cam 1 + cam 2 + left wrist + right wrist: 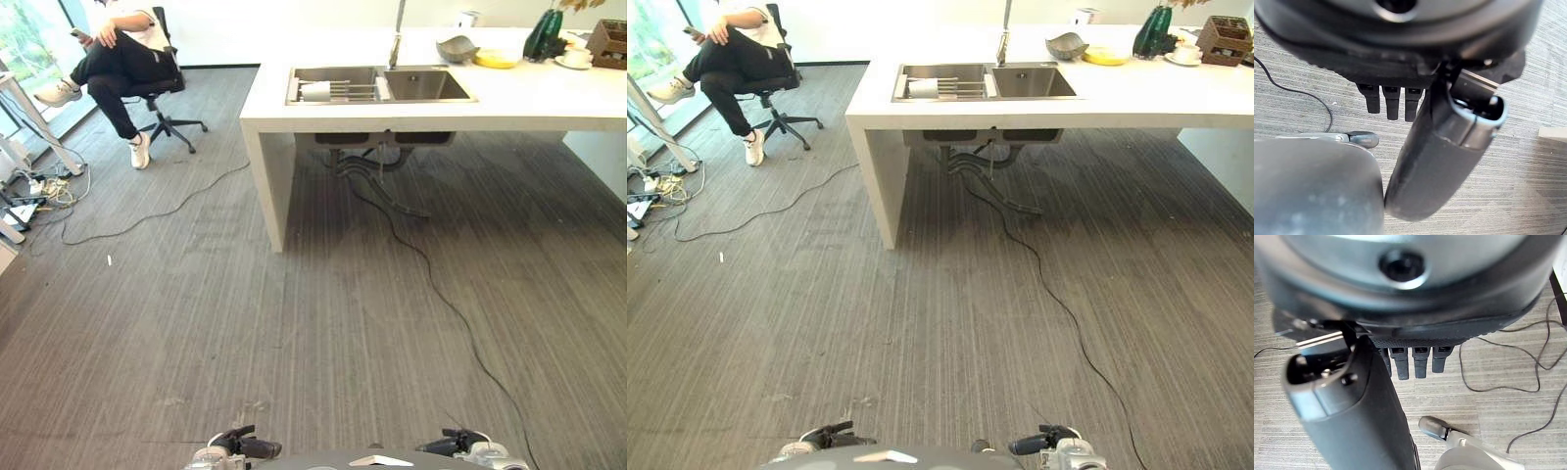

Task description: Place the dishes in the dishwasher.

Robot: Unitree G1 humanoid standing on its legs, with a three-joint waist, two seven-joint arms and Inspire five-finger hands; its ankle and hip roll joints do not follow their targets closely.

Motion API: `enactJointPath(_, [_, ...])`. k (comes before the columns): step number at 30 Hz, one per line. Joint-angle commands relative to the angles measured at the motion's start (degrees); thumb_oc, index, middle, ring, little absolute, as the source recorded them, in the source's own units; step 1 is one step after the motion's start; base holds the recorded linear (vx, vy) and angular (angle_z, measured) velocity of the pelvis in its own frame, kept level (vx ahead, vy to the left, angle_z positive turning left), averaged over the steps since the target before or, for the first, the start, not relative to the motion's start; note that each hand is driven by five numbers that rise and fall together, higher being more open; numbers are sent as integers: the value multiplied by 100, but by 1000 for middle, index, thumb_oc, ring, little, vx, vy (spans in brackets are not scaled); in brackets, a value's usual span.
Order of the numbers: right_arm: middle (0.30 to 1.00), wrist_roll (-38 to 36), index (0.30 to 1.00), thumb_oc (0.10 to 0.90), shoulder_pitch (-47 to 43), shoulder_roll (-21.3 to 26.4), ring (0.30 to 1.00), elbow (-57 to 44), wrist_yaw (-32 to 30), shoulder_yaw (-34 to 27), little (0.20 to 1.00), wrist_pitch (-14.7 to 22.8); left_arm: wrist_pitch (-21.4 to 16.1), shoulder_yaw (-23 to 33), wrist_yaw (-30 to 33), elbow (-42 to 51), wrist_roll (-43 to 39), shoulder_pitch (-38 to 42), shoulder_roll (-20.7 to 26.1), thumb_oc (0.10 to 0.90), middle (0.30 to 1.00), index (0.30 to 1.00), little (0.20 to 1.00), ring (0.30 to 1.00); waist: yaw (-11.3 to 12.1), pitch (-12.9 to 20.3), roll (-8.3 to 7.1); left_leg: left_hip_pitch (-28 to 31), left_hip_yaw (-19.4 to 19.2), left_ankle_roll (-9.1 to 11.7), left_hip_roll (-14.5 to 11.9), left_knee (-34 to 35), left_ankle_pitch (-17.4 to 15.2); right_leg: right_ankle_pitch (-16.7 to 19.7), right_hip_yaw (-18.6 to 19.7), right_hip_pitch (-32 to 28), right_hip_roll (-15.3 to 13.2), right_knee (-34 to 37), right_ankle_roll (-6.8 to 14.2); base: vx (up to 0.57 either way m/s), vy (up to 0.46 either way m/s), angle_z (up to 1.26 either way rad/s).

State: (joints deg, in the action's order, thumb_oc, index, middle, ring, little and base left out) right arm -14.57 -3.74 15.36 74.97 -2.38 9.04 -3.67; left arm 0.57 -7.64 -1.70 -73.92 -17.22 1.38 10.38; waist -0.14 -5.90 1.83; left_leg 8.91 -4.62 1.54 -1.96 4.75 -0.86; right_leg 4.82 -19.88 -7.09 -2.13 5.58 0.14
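Observation:
Far ahead, a white counter (431,103) carries a grey bowl (457,46), a yellow plate (498,59) and a white cup on a saucer (576,57). A white cup (315,91) lies on the rack in the steel double sink (421,86). My left hand (240,446) and right hand (460,443) hang low at the near edge of the eye views, well short of the counter. In the wrist views the left fingers (1391,102) and right fingers (1415,362) hang straight over the carpet. Both hands are open and hold nothing.
A person sits on a black office chair (157,83) at the far left, beside table legs and a tangle of cables (44,186). A dark green vase (542,34) and a brown basket (610,41) stand at the counter's right end. Grey carpet lies between me and the counter.

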Motion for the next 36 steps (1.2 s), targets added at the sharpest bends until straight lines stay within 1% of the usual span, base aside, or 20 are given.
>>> enactJointPath(1, [900, 146, 900, 800, -331, 102, 900, 303, -21, 129, 900, 98, -111, -201, -47, -232, 187, 462, 130, 800, 900, 900, 900, 900, 143, 128, -163, -156, -42, 520, -346, 25, -71, -375, 253, -17, -684, -58, 1003, 0, 0, 0])
enactJointPath(7, [900, 163, 900, 800, -513, 198, 900, 105, -60, 186, 900, 121, -182, -339, 94, 16, 190, 729, 243, 800, 900, 900, 900, 900, 161, 49, -159, -184, 37, 483, -307, 25, -66, -318, 293, 45, -691, -58, 1027, -12, 25, 1])
enactJointPath(13, [900, 281, 900, 800, -573, 245, 900, -121, -97, 303, 900, 163, -244, -450, 207, 217, 292, 869, 263, 800, 900, 900, 900, 900, 184, 28, -159, -149, 23, 475, -278, 25, -109, -330, 323, 24, -703, -58, 1035, -2, 6, 0])
enactJointPath(20, [900, 391, 900, 800, -621, 400, 900, -951, -295, 322, 900, 312, -361, -462, 461, 899, 376, 887, 483, 800, 900, 900, 900, 900, 183, -85, -158, -190, 33, 468, -270, 25, -80, -289, 364, 95, -698, -58, 1048, 3, 5, 0])
enactJointPath(25, [900, 479, 900, 800, -452, 520, 900, -1712, -413, 273, 900, 446, -430, -449, 570, 1431, 460, 708, 565, 800, 900, 900, 900, 900, 174, -119, -152, -177, 10, 464, -276, 25, -91, -289, 379, 92, -700, -58, 1062, 0, 0, 0])
enactJointPath(30, [900, 302, 900, 800, -379, 488, 900, -1807, -361, 240, 900, 477, -442, -444, 570, 1610, 365, 618, 558, 800, 900, 900, 900, 900, 164, -118, -144, -152, 1, 457, -272, 25, -108, -300, 397, 76, -706, -58, 1063, 7, 1, 0])
enactJointPath(32, [900, 136, 900, 800, -331, 411, 900, -1747, -326, 211, 900, 495, -444, -397, 583, 1607, 199, 575, 504, 800, 900, 900, 900, 900, 165, -97, -136, -122, -3, 459, -272, 25, -124, -318, 396, 51, -707, -58, 1058, 38, 3, -4])
enactJointPath(36, [900, 111, 900, 800, -314, 368, 900, -1660, -325, 221, 900, 488, -414, -402, 564, 1551, 188, 542, 445, 800, 900, 900, 900, 900, 150, -93, -122, -94, 1, 454, -264, 25, -140, -343, 392, 25, -706, -58, 1051, 20, 7, -1])
